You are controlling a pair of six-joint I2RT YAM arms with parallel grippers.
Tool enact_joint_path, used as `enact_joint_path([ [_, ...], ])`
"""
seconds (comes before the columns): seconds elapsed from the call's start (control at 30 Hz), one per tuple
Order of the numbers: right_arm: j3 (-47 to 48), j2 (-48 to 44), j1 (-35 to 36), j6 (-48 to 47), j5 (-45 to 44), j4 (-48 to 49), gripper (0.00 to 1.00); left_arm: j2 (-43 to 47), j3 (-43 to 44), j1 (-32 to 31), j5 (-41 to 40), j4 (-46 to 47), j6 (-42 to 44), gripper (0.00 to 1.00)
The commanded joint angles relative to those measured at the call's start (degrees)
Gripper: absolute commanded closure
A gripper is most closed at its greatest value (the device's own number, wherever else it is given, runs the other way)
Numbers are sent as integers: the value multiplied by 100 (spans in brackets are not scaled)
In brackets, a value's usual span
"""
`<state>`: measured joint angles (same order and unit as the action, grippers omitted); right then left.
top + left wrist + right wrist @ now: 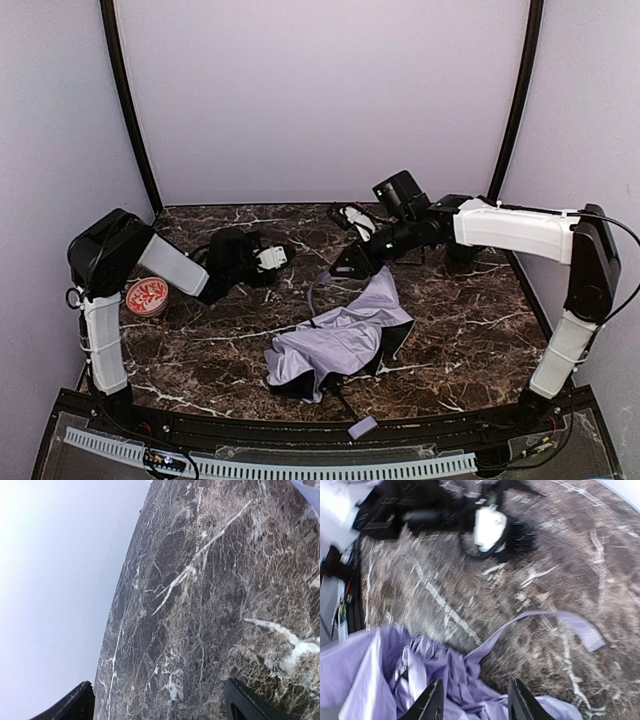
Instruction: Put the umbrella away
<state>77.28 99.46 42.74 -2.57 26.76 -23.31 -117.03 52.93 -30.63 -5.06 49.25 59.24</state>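
The umbrella (345, 335) lies collapsed and crumpled on the marble table, lavender fabric outside, black lining at its edges, its handle knob (362, 427) toward the near edge. Its closing strap (545, 620) curls loose over the table. My right gripper (345, 268) hovers just above the umbrella's far end, jaws open and empty; the fabric (435, 675) shows below and between its fingertips (432, 705). My left gripper (272, 258) rests low over bare marble to the umbrella's left, jaws open wide and empty; only marble (200, 605) shows between its fingertips (75, 705).
A small red-and-white round dish (147, 296) sits at the table's left edge by the left arm. My black-and-white right arm with cables reaches over the back centre. Lavender walls close in the back and sides.
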Motion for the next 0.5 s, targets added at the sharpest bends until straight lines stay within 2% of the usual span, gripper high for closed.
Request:
enact_joint_path([
  [0.0, 529, -473, -95, 680, -1281, -508, 51, 1267, 453, -255, -254, -2119, -869, 10],
  [0.13, 96, -1165, -134, 1456, -2138, -1101, 47, 2367, 793, -919, -412, -4281, -1294, 14],
  [0.2, -420, -1500, -134, 1943, -2351, -1245, 42, 2978, 885, -1294, -166, -5355, -1761, 16],
  [0.33, -1581, -1980, -137, 2511, -1989, -939, 38, 3471, 1059, -1437, 1380, -7218, -3137, 25],
  [0.47, -2484, -1930, -130, 2883, -1273, 219, 36, 3557, 623, -1808, 1191, -7899, -4056, 30],
])
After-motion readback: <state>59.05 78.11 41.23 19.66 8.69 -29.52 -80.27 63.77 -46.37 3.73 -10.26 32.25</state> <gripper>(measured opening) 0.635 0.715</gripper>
